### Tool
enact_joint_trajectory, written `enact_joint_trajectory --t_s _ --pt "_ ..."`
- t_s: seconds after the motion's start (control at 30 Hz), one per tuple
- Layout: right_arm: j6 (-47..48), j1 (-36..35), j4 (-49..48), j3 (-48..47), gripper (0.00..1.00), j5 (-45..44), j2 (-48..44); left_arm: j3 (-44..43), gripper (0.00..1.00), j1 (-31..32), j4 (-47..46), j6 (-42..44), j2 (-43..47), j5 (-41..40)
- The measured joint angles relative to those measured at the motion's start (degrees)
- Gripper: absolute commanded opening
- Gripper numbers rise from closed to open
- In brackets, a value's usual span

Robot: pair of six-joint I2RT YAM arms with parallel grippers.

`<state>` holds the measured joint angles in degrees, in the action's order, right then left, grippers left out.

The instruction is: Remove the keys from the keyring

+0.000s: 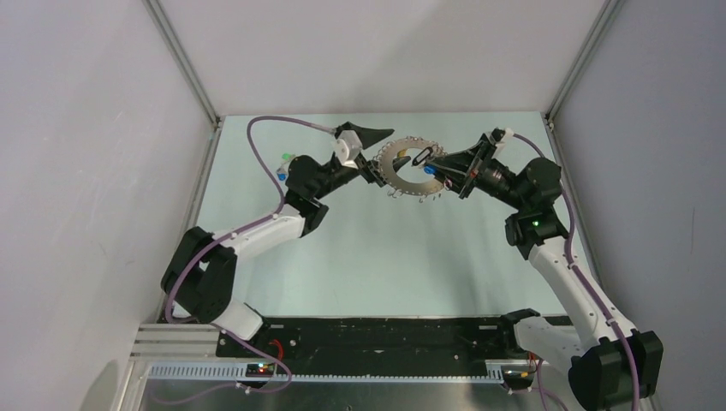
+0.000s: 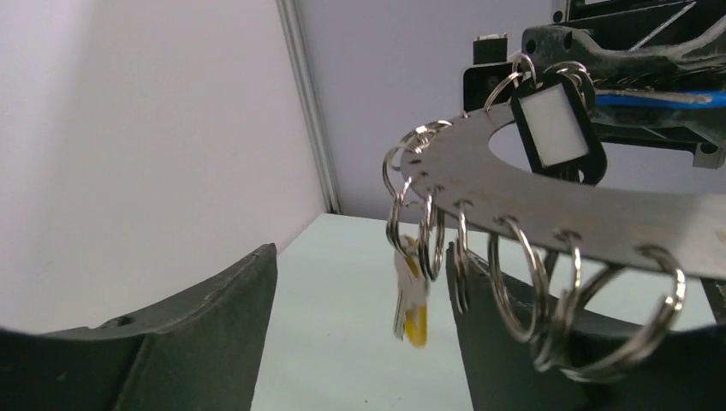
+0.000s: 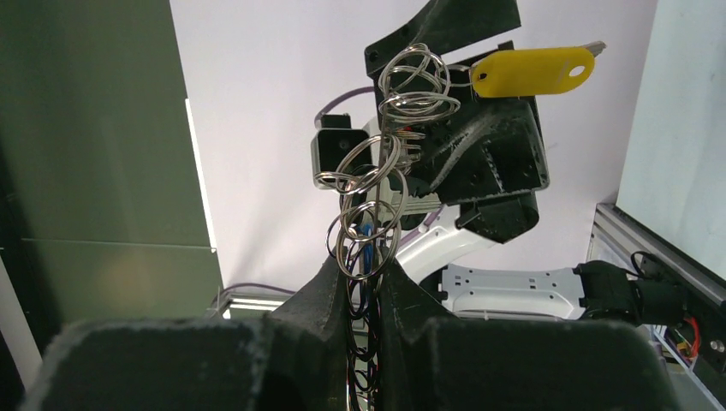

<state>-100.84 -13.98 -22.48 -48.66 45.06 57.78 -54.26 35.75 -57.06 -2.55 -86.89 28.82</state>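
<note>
Fingers (image 3: 312, 321): right gripper (image 3: 364, 287) clamps keyring (image 1: 398, 182) edge, left gripper (image 2: 368, 274) splayed

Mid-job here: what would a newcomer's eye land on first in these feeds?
The large flat silver-grey metal keyring studded with wire loops, held in the air over the table's far middle between both arms, its rim pinched in the jaws of the right gripper. Then the yellow plastic-headed key, bright at the top of the right wrist view, and a black-framed white tag on the ring in the left wrist view.
</note>
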Motion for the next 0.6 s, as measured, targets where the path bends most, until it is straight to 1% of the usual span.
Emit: enact_joint_trajectory --t_s 0.23,0.47,0.53,0.57,0.6 --pt "0.46 -0.79 0.72 -0.46 0.00 -0.83 0.94 -2.51 0.62 -0.63 -2.08 -3.76 -3.13 4.44" --pt "1.46 -0.81 1.29 -0.98 0.00 -1.18 1.60 -2.56 0.60 -0.63 -2.69 -5.01 -4.35 5.51" --pt "1.53 -0.81 1.38 -0.98 0.00 -1.20 1.60 -2.56 0.53 -0.63 -2.95 -5.03 -4.52 5.64" --pt "1.60 -0.81 1.38 -0.98 0.00 -1.20 1.62 -2.56 0.44 -0.63 -3.02 -5.03 -4.61 5.70" --pt "1.66 -0.81 1.38 -0.98 0.00 -1.20 1.64 -2.56 0.40 -0.63 -3.06 -5.09 -4.66 5.73"
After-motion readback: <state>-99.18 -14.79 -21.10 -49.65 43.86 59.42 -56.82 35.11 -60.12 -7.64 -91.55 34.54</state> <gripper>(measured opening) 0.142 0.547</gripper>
